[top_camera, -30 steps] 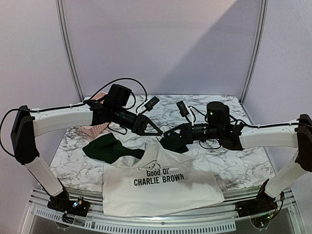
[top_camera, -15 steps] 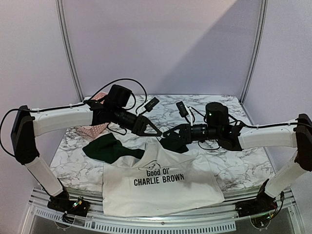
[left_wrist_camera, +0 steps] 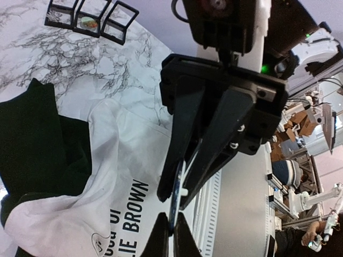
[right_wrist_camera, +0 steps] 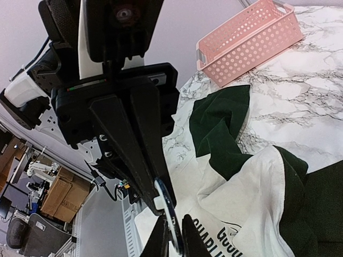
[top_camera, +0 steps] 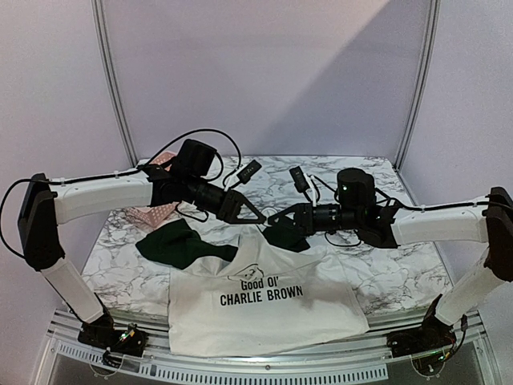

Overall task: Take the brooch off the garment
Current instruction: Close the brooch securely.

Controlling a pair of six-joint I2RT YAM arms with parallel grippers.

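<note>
The garment (top_camera: 264, 297), a white T-shirt with dark green sleeves and black print, lies flat on the marble table (top_camera: 385, 265). It also shows in the left wrist view (left_wrist_camera: 123, 176) and the right wrist view (right_wrist_camera: 252, 203). The brooch (left_wrist_camera: 177, 198) is a thin blue disc with a white back piece, seen edge-on and held in the air above the shirt. It also shows in the right wrist view (right_wrist_camera: 167, 206). My left gripper (top_camera: 258, 218) (left_wrist_camera: 170, 227) and right gripper (top_camera: 271, 223) (right_wrist_camera: 174, 227) meet tip to tip, both shut on the brooch.
A pink perforated basket (top_camera: 156, 212) (right_wrist_camera: 246, 40) stands at the back left behind the left arm. Small black display boxes (left_wrist_camera: 88, 19) sit on the marble beyond the shirt. A green sleeve (top_camera: 176, 245) spreads out to the left.
My right gripper has edged slightly left toward the left gripper. The left gripper stays shut and the right has just closed on the brooch above the shirt.
</note>
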